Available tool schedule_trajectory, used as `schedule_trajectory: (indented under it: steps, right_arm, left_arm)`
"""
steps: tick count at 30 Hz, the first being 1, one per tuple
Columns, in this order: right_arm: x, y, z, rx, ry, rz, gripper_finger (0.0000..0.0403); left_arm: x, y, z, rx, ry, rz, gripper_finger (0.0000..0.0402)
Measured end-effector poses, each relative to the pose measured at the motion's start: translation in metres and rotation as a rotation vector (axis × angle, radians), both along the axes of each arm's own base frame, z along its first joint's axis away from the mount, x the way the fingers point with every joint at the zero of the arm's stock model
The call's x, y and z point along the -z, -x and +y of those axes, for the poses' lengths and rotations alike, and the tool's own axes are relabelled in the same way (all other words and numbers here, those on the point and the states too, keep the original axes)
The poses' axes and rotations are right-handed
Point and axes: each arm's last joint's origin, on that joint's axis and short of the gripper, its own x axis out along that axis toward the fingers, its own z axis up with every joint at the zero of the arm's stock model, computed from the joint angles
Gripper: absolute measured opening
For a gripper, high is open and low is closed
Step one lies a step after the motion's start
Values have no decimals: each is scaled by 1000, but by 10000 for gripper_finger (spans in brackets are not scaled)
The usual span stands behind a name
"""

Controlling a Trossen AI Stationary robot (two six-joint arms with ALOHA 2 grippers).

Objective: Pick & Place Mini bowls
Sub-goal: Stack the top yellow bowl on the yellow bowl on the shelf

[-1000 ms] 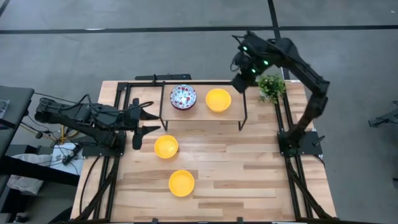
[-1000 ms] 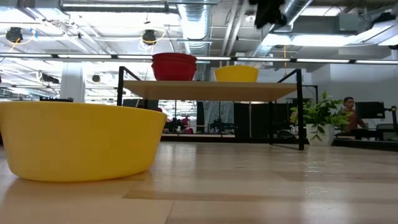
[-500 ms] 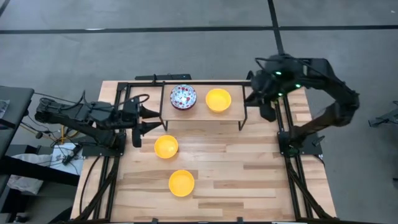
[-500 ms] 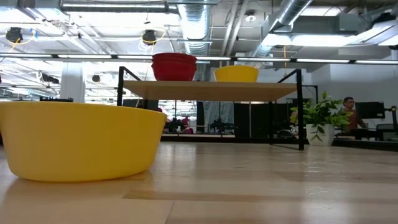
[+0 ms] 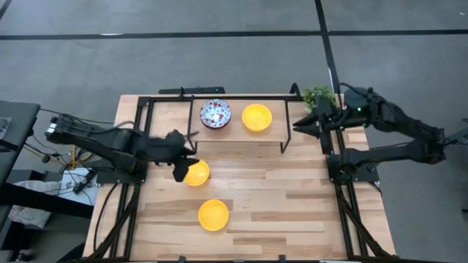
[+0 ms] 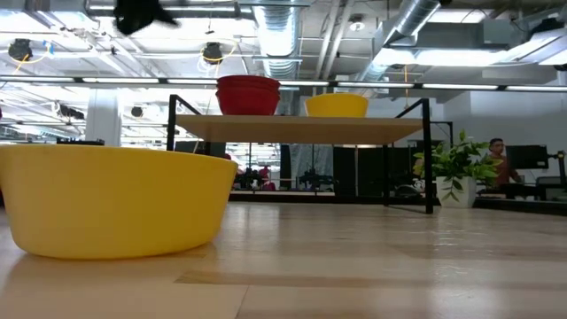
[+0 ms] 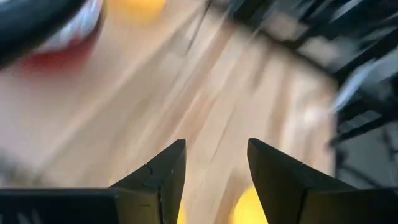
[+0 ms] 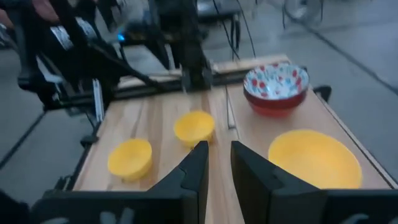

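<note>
While both arms hang over the table (image 5: 307,204), the scene from left to right:
Left end effector (image 5: 184,162): above the rim of a yellow bowl near the table's left edge, fingers (image 7: 163,177) parted with nothing between them.
Yellow bowl under it (image 5: 196,173): on the table, in front of the shelf's left leg.
Front yellow bowl (image 5: 213,215): alone on the table, towards the front edge.
Speckled bowls (image 5: 215,113): stacked on the left half of the raised shelf (image 5: 234,135); red outsides show in the low view.
Shelf yellow bowl (image 5: 257,117): just beside the stack, on the shelf's right half.
Right end effector (image 5: 302,124): off the shelf's right end, near the potted plant (image 5: 319,96), fingers slightly parted, empty.
</note>
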Motion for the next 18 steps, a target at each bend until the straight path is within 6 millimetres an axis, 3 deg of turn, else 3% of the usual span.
schedule_trajectory:
  steps: [5, 12, 18]
  right_arm:
    - [27, 7, 1, -3, 27, -147, 58]
    - [55, 20, -2, 58, -18, -217, 58]
    - [61, 29, 0, 67, -54, -290, 58]
  left_arm:
    - [29, -1, -3, -48, 112, 277, 170]
    - [44, -13, -8, -20, 103, 378, 170]
    - [64, -27, -15, 34, 101, 504, 170]
